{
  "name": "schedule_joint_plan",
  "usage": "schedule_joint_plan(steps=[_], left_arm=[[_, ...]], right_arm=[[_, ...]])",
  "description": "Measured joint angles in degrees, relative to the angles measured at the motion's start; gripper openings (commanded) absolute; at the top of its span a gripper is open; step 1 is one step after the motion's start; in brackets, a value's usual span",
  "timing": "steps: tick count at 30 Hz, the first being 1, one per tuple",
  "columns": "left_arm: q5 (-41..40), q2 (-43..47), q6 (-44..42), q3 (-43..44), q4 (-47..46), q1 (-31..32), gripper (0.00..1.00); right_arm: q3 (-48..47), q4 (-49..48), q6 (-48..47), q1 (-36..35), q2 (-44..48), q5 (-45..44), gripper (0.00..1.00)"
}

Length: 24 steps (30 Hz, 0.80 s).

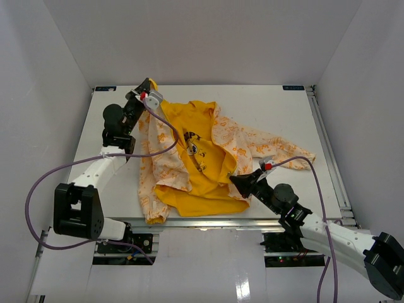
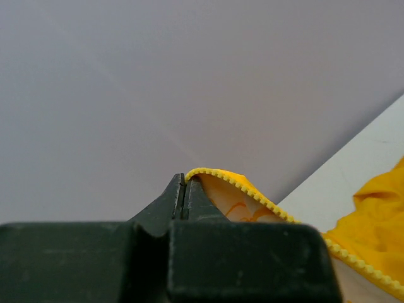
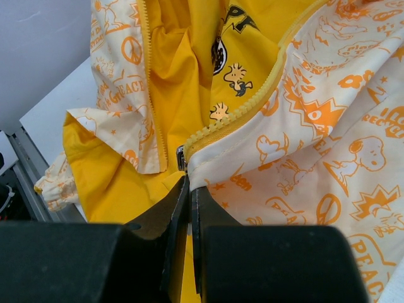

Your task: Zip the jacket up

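The white worktop [image 1: 278,113] holds one jacket [image 1: 189,158]. It lies in the middle, spread open, so the yellow inside shows between the two cream and orange fronts.

There are two arms. The left arm [image 1: 101,167] reaches up along the left side to the jacket's far corner. The right arm [image 1: 328,237] comes in low from the right to the near edge.

There are two tools, one on each arm. The left tool [image 2: 183,189] is pinched tight on the top edge of the jacket, up off the worktop. The right tool [image 3: 188,189] is squeezed on the bottom edge, right under the zipper [image 3: 252,104].

The zipper is undone, with its two sides far apart. One small metal slider [image 3: 181,158] sits at the bottom, just above the right tool's tips.
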<state>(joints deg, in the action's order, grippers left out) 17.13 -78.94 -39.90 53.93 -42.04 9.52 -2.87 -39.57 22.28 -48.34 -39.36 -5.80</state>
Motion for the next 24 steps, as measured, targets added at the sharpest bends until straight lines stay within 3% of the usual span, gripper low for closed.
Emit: schedule_joint_plan(steps=[3,5,13,15,17,24], left_arm=[[4.34,-2.14,0.68,0.06,-0.6,0.97,0.34],[6.36,-4.85,0.72,0.44,-0.6,2.27,0.44],[14.77,-16.54,8.03,2.19,1.24,6.27,0.62],[14.75,-17.05,10.46,2.21,1.78,6.94,0.79],[14.58,-16.95,12.88,3.45,3.54,7.44,0.88],[6.23,-15.59,17.38,14.6,13.62,8.13,0.92]], right_arm=[[0.0,0.01,-0.02,0.0,-1.07,0.0,0.09],[0.0,-0.04,-0.03,0.0,-1.44,-0.01,0.08],[0.0,-0.53,-0.24,0.0,-2.15,-0.2,0.08],[0.0,-0.68,-0.22,0.0,-2.44,-0.15,0.09],[0.0,-0.77,-0.2,0.0,-2.53,-0.03,0.08],[0.0,-0.73,-0.15,0.0,-1.13,0.44,0.09]])
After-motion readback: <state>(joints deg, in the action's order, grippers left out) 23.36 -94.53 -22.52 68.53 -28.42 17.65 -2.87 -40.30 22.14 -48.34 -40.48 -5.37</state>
